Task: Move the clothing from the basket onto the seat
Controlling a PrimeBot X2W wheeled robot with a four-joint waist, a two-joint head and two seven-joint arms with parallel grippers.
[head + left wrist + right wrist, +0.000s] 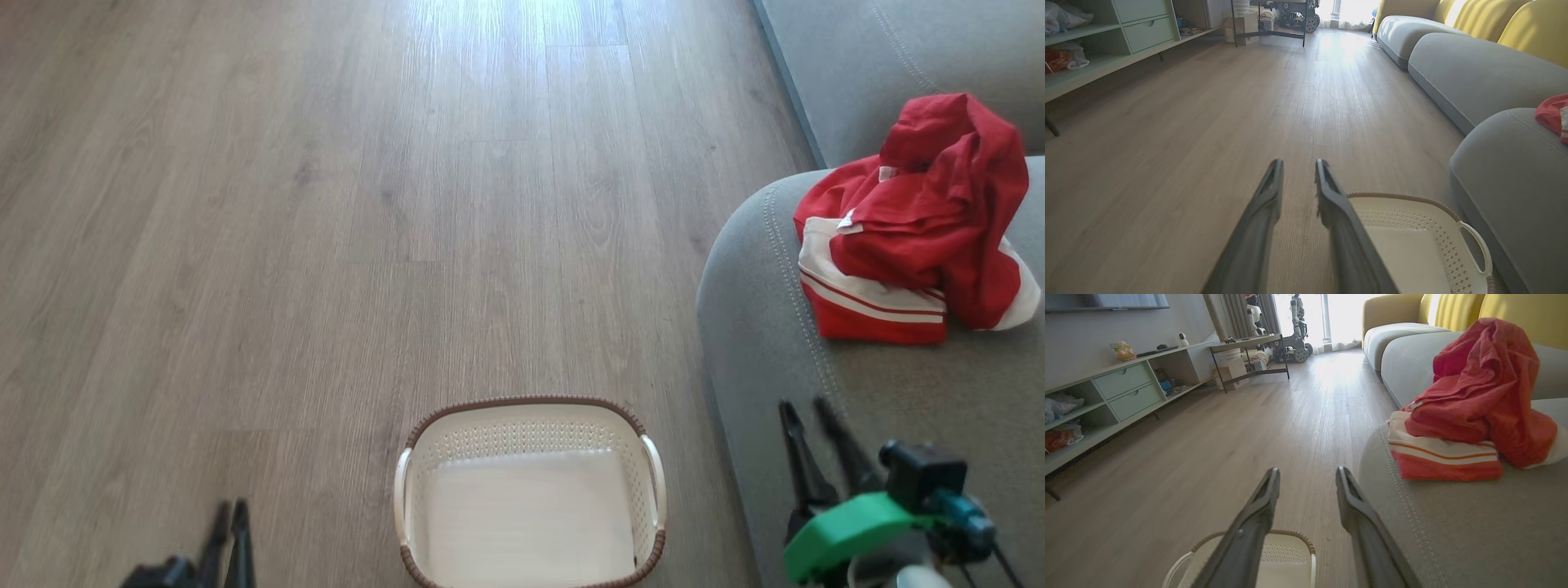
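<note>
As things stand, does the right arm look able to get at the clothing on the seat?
Probably yes: the right gripper hangs open at the edge of the seat, with bare grey cushion and nothing else between it and the clothing.

The head camera looked steeply down, while both low wrist cameras faced far along the floor (326, 245), sharing the basket (1404, 218).

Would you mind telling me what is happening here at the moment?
A two-armed robot is moving its arms near laundry. The red clothing lies in a heap on the grey seat, and the white basket stands on the wood floor beside it, looking empty. The left gripper and the right gripper are both open and hold nothing, hovering near the basket.
</note>
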